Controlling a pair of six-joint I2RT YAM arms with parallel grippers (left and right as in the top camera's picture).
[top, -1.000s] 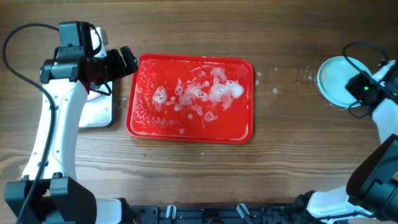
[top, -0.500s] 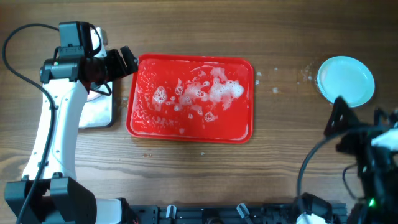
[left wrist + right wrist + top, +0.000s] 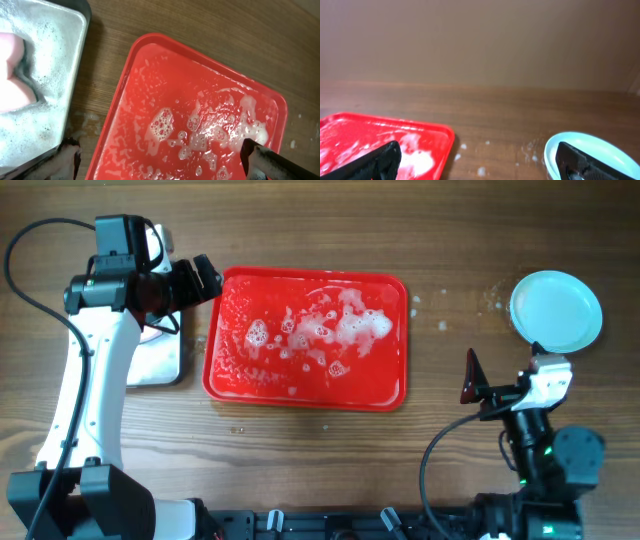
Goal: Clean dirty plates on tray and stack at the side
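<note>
The red tray [image 3: 305, 385] lies mid-table and holds only white soap foam and water. A pale blue plate [image 3: 556, 311] rests on the wood at the far right, apart from the tray. My left gripper [image 3: 207, 277] hovers at the tray's far left corner, open and empty. In the left wrist view its fingers [image 3: 67, 156] span the tray [image 3: 200, 100] rim. My right gripper [image 3: 505, 380] hangs open and empty near the front right, short of the plate. The right wrist view shows the tray [image 3: 432, 134] at the left and the plate [image 3: 592, 145] at the right.
A silver metal pan [image 3: 158, 362] full of suds sits left of the tray, under my left arm. In the left wrist view the pan [image 3: 50, 115] holds a pink sponge [image 3: 11, 70]. Foam specks [image 3: 443, 325] dot the wood between tray and plate.
My right gripper opened, came off the plate and drew back toward the table's front. The plate stays at the far right. The left arm has not moved.
</note>
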